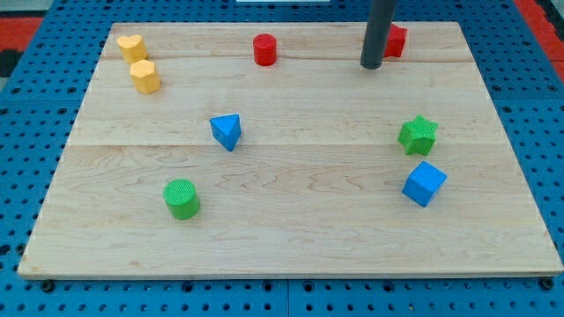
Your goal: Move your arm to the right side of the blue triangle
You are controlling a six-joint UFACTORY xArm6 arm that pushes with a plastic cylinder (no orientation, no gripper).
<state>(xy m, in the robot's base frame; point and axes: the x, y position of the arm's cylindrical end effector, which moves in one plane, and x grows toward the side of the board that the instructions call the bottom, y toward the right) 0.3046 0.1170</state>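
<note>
The blue triangle (226, 131) lies on the wooden board (291, 238) left of centre. My tip (371, 66) is near the view's top, right of centre, far to the upper right of the blue triangle. It stands just left of a red block (396, 40), which the rod partly hides.
A red cylinder (264, 49) is at the top centre. Two yellow blocks (131, 47) (145, 77) sit at the top left. A green cylinder (181, 198) is at the lower left. A green star (418, 135) and a blue cube (424, 183) are at the right.
</note>
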